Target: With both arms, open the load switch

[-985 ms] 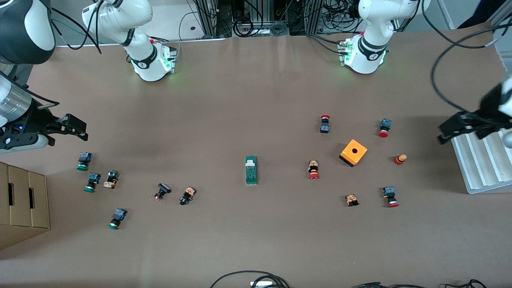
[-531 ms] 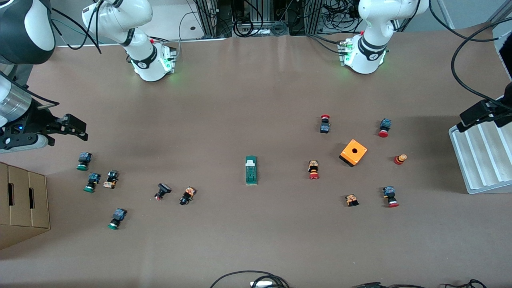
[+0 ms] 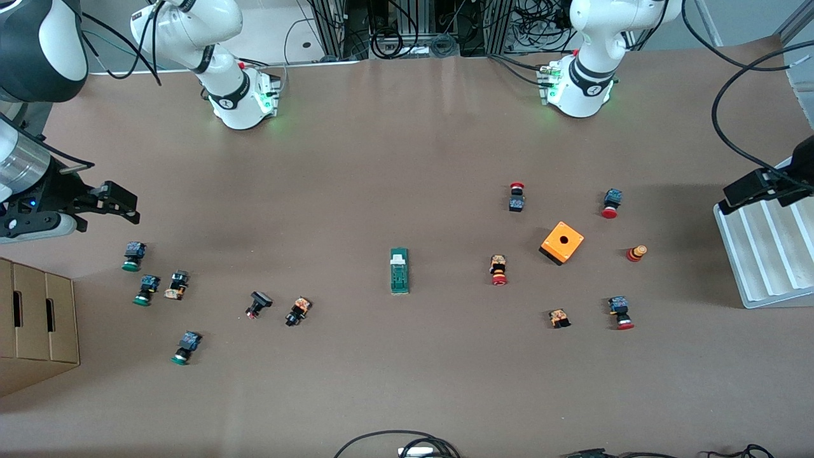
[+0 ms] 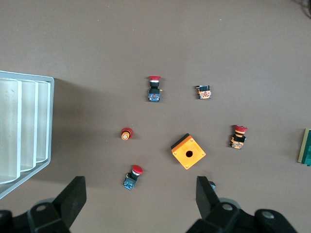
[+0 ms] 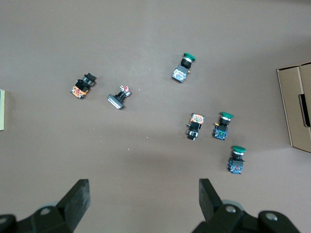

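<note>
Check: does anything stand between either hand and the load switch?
Nothing blocks it. The load switch lies alone mid-table; push buttons lie scattered toward each end. Left hand and right hand hang open at the ends.

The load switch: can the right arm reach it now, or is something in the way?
Probably yes. The load switch lies alone mid-table, nothing stacked on it. The right end effector, open, hovers toward its own end; only small push buttons lie between.

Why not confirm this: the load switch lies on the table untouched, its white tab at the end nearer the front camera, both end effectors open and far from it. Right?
One error: the load switch has its white tab at the end farther from the front camera, as the front view shows. It does lie untouched, with the left end effector and right end effector open and well away.
</note>
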